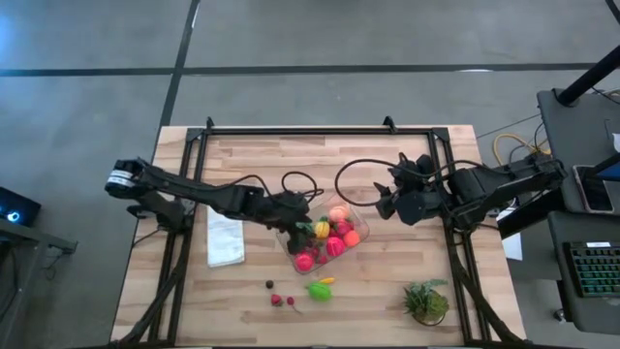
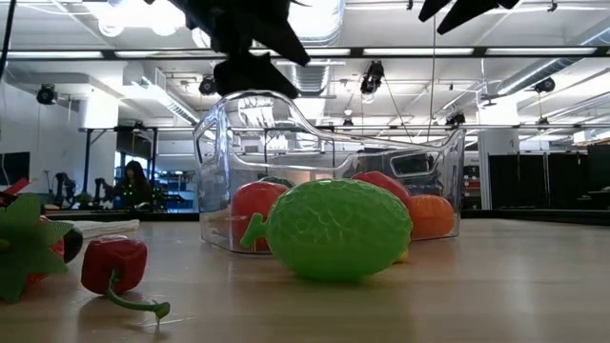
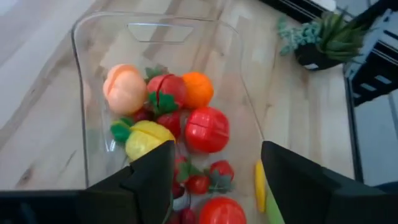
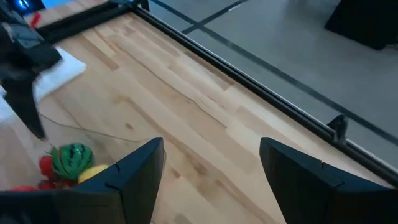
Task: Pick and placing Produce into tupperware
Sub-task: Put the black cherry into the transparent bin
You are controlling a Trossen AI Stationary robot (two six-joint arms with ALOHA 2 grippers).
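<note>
The clear tupperware [image 1: 327,236] stands mid-table and holds several pieces of produce: a peach [image 3: 124,89], an orange [image 3: 198,89], a red tomato [image 3: 206,129], a yellow fruit [image 3: 146,138] and small red ones. My left gripper [image 3: 214,180] hangs open over the container's left end, nothing between its fingers. My right gripper [image 4: 211,180] hovers open above the bare table just right of the container. On the table nearer the front edge lie a lime-green fruit [image 1: 318,289], a small yellow piece [image 1: 328,280], red berries [image 1: 282,301] and a red pepper [image 2: 114,265].
A white folded cloth [image 1: 226,237] lies left of the container. A spiky green potted plant [image 1: 426,301] stands at the front right. A black frame [image 1: 320,130] runs along the table's far edge and sides. Bare wood lies between the container and the plant.
</note>
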